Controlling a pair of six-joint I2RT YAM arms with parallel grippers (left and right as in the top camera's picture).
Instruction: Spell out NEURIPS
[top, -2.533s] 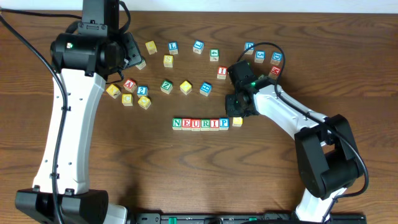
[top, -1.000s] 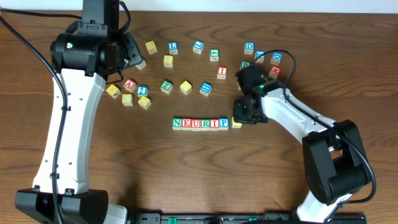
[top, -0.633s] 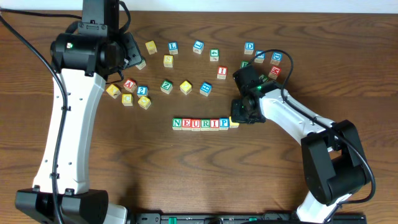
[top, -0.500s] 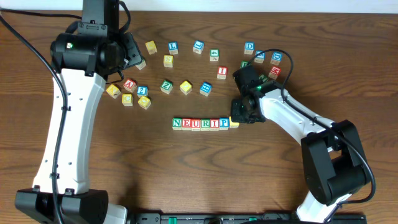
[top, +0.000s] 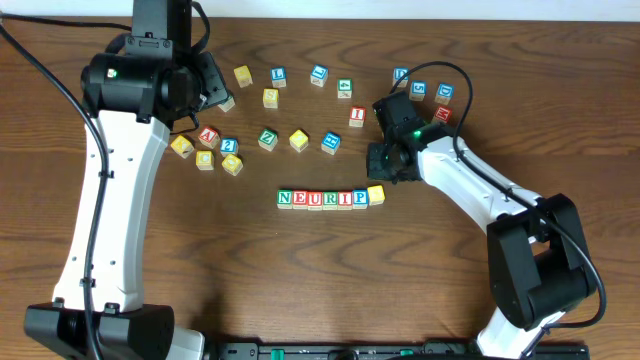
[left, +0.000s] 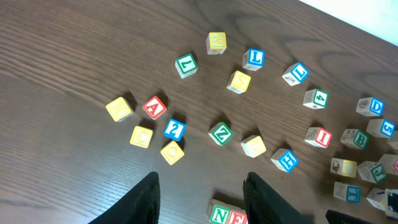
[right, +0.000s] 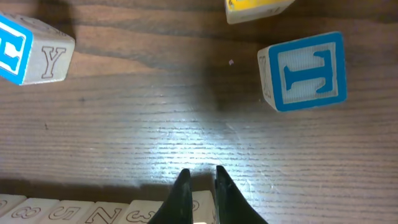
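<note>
The cubes N, E, U, R, I, P (top: 322, 199) lie in a straight row at mid-table, and the yellow-faced cube (top: 376, 194) sits against the P at the right end. My right gripper (top: 384, 167) hovers just behind that yellow cube. In the right wrist view its fingers (right: 200, 179) stand almost together with nothing between them, above the row's pale back faces (right: 93, 213). My left gripper (left: 200, 186) is open and empty high over the table's far left. The N and E cubes (left: 227, 216) show at its view's lower edge.
Loose cubes lie scattered behind the row: red A (top: 208, 135), green Z (top: 267, 138), a yellow one (top: 299, 140), blue L (top: 278, 75), blue D (top: 400, 75). A blue T cube (right: 305, 70) lies just beyond the right fingers. The right arm's cable (top: 455, 80) loops over the far-right cubes.
The right gripper slid the yellow cube left against the P, then drew back toward the far side, uncovering the cube. The left arm has stayed still.
</note>
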